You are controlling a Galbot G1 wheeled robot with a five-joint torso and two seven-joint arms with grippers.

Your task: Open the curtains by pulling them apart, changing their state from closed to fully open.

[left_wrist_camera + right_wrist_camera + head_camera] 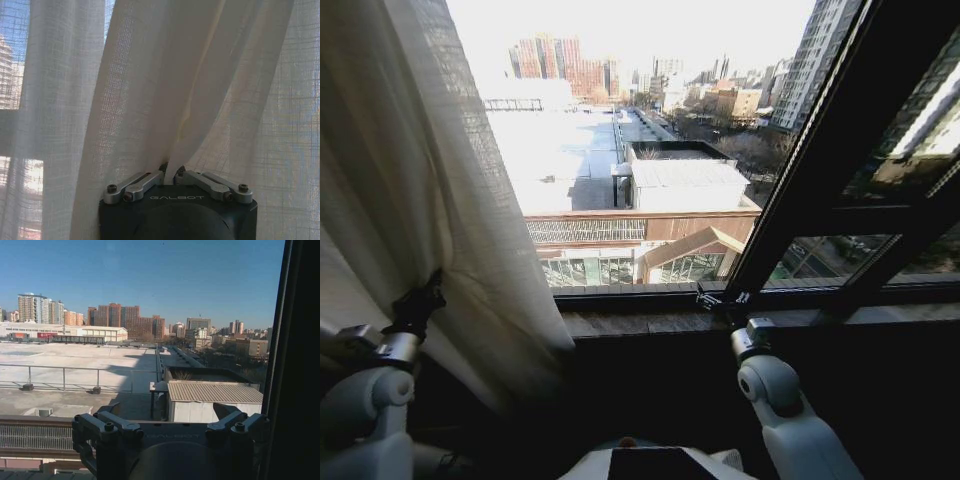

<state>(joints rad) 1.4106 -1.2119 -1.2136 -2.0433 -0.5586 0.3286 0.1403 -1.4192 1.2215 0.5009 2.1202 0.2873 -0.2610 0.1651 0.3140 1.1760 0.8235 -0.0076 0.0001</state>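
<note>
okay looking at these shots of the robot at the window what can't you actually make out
- Second curtain panel: the head view's right side has dark window frame, no fabric; it may lie past the edge.
- Curtain top and rail: cut off by the head view's upper edge.
- Left gripper fingertips: buried in fabric, left wrist view.
- Right gripper: holds nothing.

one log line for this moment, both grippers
left gripper: shut on curtain | right gripper: open, at window sill, empty

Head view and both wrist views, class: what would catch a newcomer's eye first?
First, the curtain, bunched at the left of the window, with the left hand shut on a fold of it. Next, the bare pane beside it, showing sunlit rooftops. Last, the right hand, open and holding nothing, by the dark window frame.
</note>
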